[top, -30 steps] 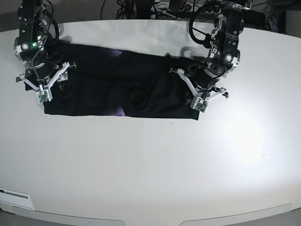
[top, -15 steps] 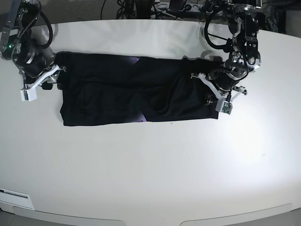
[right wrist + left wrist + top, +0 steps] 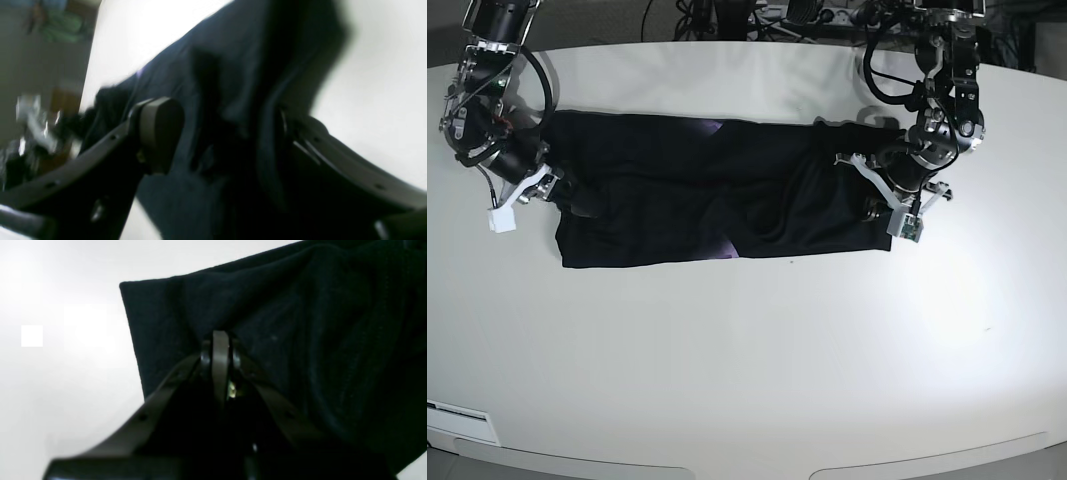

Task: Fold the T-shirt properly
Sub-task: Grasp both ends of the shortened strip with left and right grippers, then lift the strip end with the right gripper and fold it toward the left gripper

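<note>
The black T-shirt [image 3: 727, 190] lies folded into a long band across the far half of the white table [image 3: 747, 360]. Small purple bits of print show at its edges [image 3: 727, 250]. At the band's right end, my left gripper [image 3: 877, 200] is shut on the T-shirt. The left wrist view shows its fingers [image 3: 220, 346] pressed together on a pinch of cloth [image 3: 300, 323] near a corner. My right gripper [image 3: 552, 195] is at the left end and stands open. In the blurred right wrist view, its pads [image 3: 160, 130] are wide apart with rumpled cloth [image 3: 227, 83] between them.
Cables and equipment [image 3: 757, 15] crowd the table's far edge behind both arms. Bare white tabletop stretches from the shirt to the near edge, with a bright glare patch [image 3: 957, 290] on the right.
Over the last second the left gripper dragged the T-shirt rightward, then held still. The right gripper pulled back off the left end and has now come back onto it, still open.
</note>
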Available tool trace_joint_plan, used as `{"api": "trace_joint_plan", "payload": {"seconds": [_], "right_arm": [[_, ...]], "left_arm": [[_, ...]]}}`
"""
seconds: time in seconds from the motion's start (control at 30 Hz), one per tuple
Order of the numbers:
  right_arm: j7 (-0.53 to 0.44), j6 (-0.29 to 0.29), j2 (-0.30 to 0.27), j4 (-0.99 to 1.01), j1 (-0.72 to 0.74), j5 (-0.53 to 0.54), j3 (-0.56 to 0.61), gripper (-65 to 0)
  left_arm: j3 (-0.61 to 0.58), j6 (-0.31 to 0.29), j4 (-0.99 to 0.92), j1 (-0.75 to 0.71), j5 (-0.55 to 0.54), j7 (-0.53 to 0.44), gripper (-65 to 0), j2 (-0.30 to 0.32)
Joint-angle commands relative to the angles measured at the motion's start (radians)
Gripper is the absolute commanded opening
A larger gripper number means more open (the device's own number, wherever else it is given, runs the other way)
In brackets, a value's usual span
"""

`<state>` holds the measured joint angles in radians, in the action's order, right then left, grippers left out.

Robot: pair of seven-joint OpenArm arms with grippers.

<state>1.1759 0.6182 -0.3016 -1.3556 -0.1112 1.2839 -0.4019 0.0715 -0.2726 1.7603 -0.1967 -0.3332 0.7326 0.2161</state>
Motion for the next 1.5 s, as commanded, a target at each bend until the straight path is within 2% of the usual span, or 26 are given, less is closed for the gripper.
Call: {"api": "trace_joint_plan", "payload": {"seconds": [0.0,0.1,0.3,0.47,0.6,0.67,0.77,0.8,0.93,1.03,1.13,1.2,1.37,1.47], "right_arm": [[0.07,0.001,0.002,0.001,-0.005,0.017,0.003,-24.2],[0.093,0.027,0.005,0.001,-0.005,0.075,0.004,-24.2],[0.09,0.05,0.013,0.001,-0.005,0.078,0.005,-24.3],[0.081,0.067,0.051,0.001,-0.005,0.074,0.039,-24.3],[0.078,0.08,0.055,0.001,-0.005,0.07,0.048,-25.1],[0.074,0.08,0.054,0.001,-0.004,0.069,0.049,-33.5],[0.086,0.08,0.046,-0.014,-0.005,0.069,0.048,-60.7],[0.093,0.08,0.04,-0.026,-0.005,0.069,0.048,-65.0],[0.119,0.069,0.002,-0.113,-0.005,0.056,0.048,-65.0],[0.121,0.05,-0.03,-0.217,-0.005,-0.058,0.048,-65.0],[0.073,0.033,-0.074,-0.309,-0.01,-0.186,0.048,-65.0],[0.026,0.01,-0.108,-0.347,-0.01,-0.276,0.048,-65.0],[-0.046,-0.064,-0.2,-0.397,-0.01,-0.473,0.048,-65.0],[-0.064,-0.13,-0.248,-0.42,-0.01,-0.584,0.048,-65.0]], "left_arm": [[-0.004,-0.002,-0.016,-0.022,0.035,0.124,-65.0,0.006],[-0.005,-0.002,-0.012,-0.022,0.035,0.124,-65.0,0.005],[-0.005,-0.006,-0.012,-0.022,0.023,0.122,-65.0,0.005],[-0.005,-0.028,-0.005,-0.022,0.006,0.122,-65.0,0.005],[-0.005,-0.028,0.013,-0.022,0.007,0.121,-65.0,0.006],[-0.005,-0.028,0.026,-0.022,0.006,0.121,-65.0,0.006],[-0.005,-0.038,0.048,-0.022,0.005,0.121,-65.0,0.005],[-0.005,-0.056,0.056,-0.021,0.0,0.121,-65.0,0.006],[-0.005,-0.085,0.104,-0.021,-0.063,0.121,-65.0,0.006],[-0.003,-0.127,0.163,-0.021,-0.112,0.121,-64.3,0.006],[-0.003,-0.163,0.228,-0.021,-0.153,0.121,-56.2,0.006],[-0.003,-0.167,0.268,-0.022,-0.163,0.121,-52.6,0.006],[-0.003,-0.166,0.32,-0.022,-0.162,0.13,-51.7,0.006],[-0.003,-0.166,0.32,-0.023,-0.162,0.13,-51.7,0.006]]}}
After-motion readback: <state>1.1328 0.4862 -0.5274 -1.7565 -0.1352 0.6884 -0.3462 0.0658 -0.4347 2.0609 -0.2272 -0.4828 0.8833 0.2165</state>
